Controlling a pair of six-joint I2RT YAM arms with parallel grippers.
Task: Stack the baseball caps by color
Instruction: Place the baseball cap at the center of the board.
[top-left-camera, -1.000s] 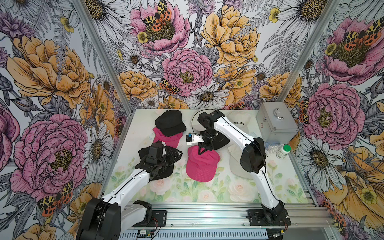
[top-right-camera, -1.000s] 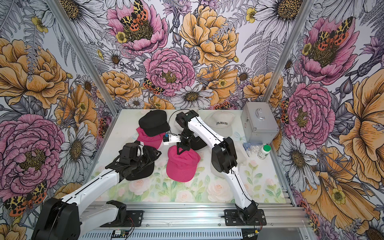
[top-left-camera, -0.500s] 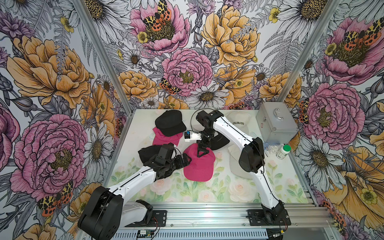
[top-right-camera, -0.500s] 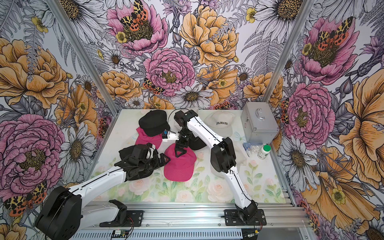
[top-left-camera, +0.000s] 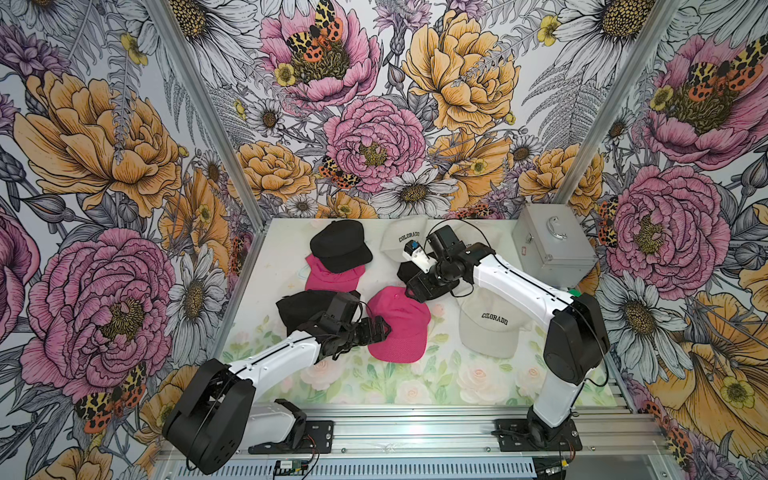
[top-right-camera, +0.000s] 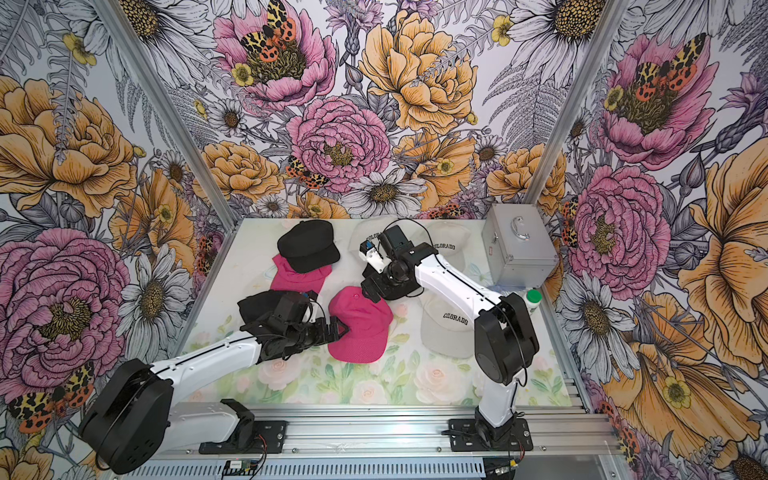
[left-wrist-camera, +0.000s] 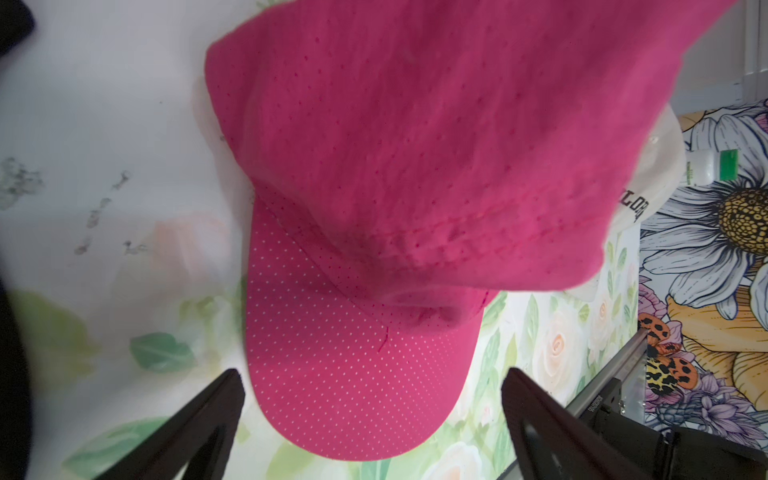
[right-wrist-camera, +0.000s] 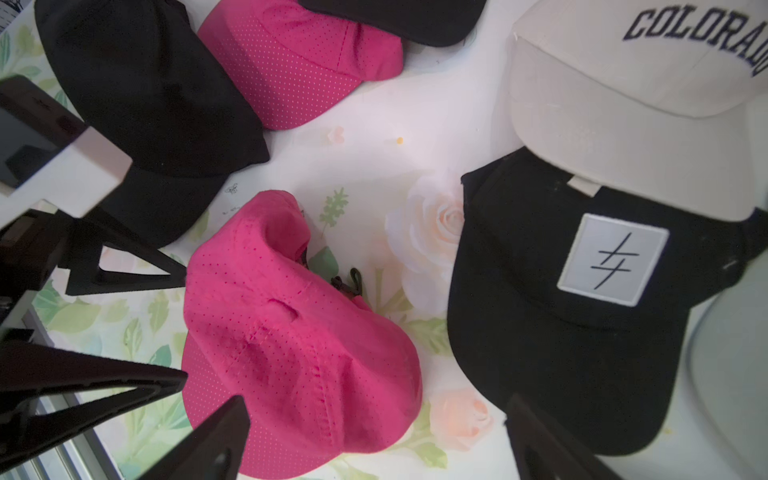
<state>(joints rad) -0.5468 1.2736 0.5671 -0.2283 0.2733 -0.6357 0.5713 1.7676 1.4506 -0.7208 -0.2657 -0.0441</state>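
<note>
Hot pink cap (top-left-camera: 397, 326): perforated fabric, dotted brim, crown crumpled

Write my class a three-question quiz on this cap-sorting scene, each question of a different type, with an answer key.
1. True or false: the left gripper and the right gripper both stand open.
2. Multiple choice: what lies on the far pink cap? A) a black cap B) a cream cap C) the silver case
3. Short answer: how many cream caps lettered COLORADO show in a top view?
Key: 1 true; 2 A; 3 three.
</note>
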